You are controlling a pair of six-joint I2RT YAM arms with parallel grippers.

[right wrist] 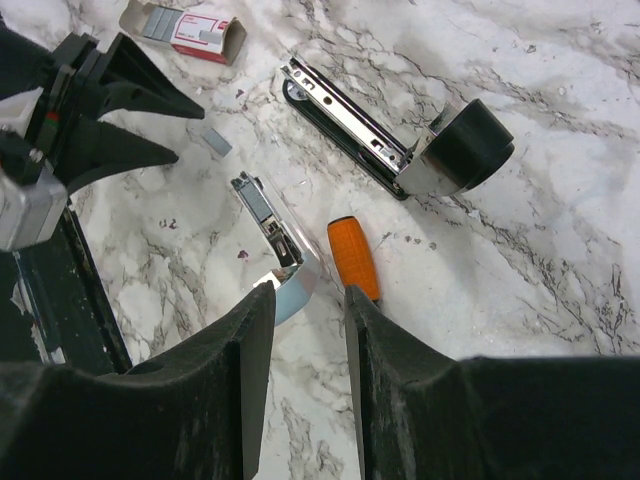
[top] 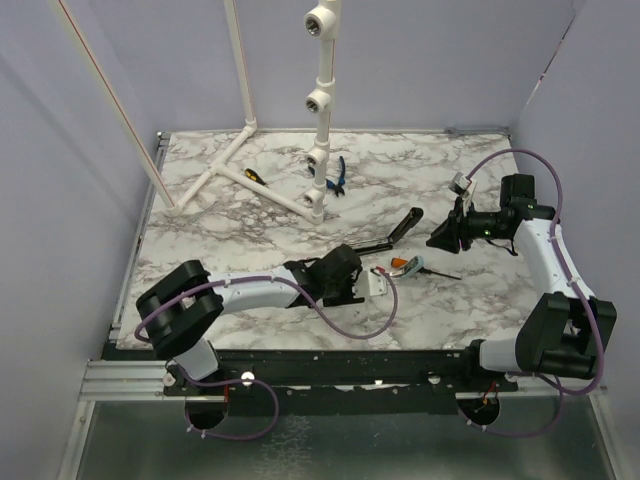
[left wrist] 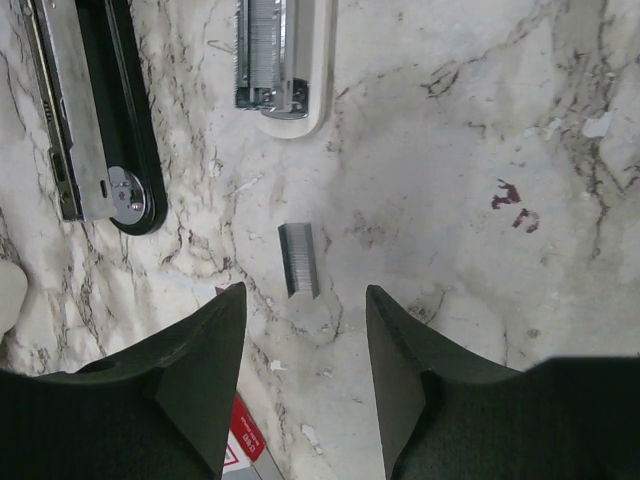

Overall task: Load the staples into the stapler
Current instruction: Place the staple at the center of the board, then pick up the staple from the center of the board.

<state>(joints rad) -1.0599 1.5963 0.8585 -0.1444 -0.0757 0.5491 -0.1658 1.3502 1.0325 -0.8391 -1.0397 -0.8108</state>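
Left gripper [left wrist: 305, 293]: jaws spread wide, empty, low over marble table [left wrist: 480, 120]. Loose staple strip [left wrist: 298, 260] flat on table just beyond fingertips [left wrist: 225, 315], in line with gap, not touched. White box [right wrist: 185, 30], red label, more strips inside, by left finger of left gripper. Stapler [top: 392, 235] hinged open at table centre, metal channel exposed, farther back and to the right. Right gripper [right wrist: 308, 295]: narrow gap, holding nothing, above pale teal stapler [right wrist: 275, 235] and orange handle [right wrist: 353, 258].

I count one black stapler [right wrist: 345, 118], one white staple box [right wrist: 195, 30], one loose staple strip [left wrist: 298, 260], one pale teal stapler [right wrist: 278, 242], one orange-handled screwdriver [right wrist: 353, 258], one yellow-handled screwdriver [top: 256, 175] and one pair of blue pliers [top: 336, 178]. I cannot count the strips inside the box.
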